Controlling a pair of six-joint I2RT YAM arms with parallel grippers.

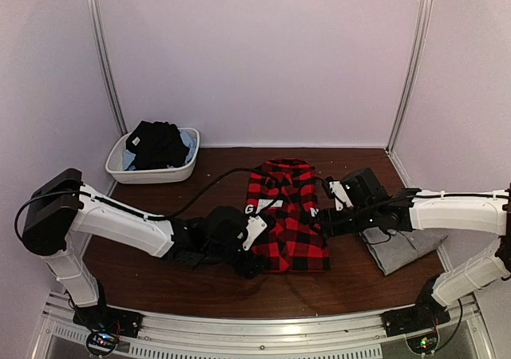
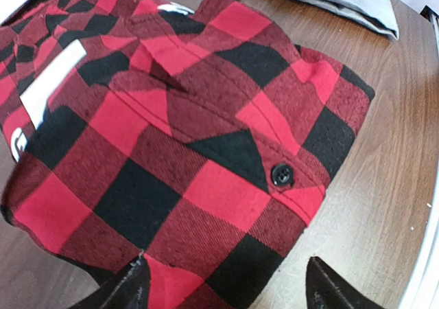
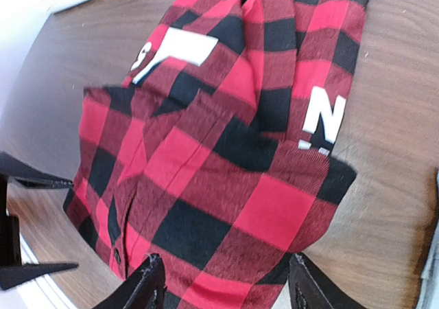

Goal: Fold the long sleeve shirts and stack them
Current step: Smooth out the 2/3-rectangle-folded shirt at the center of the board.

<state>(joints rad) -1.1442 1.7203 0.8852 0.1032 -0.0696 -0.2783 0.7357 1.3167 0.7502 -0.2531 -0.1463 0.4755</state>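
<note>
**Dark wood table, two shirts, and a fold that could come undone**

Dark brown wood runs across the whole work surface, with pale lilac walls behind it. The red-and-black check flannel shirt (image 1: 286, 215) lies at the table's middle, gathered into a rough rectangle with its collar toward the back wall. The plain grey cloth shirt (image 1: 403, 247) lies folded at the right, partly under the right arm and apart from the flannel. A white plastic tub (image 1: 185, 167) holding dark clothes sits at the back left.

The left gripper (image 2: 226, 285) hovers at the flannel's near left corner with its fingers spread wide and nothing held. The right gripper (image 3: 226, 285) is likewise spread and empty over the flannel's near right edge.

The main risk, as I judge it, is an uneven pinch. Several layers overlap at this near edge, and a cuffed sleeve with a small black button (image 2: 281, 175) lies loose on top. Closing on the top layer alone would peel the sleeve away and open the fold. Closing too deep could press the fingertips into the wood and drag the whole bundle.

If one side lifts before the other, the rectangle would skew. The two wrists also work close together here, so they might knock. The right forearm passes above the grey shirt and could rumple it on a low sweep.
</note>
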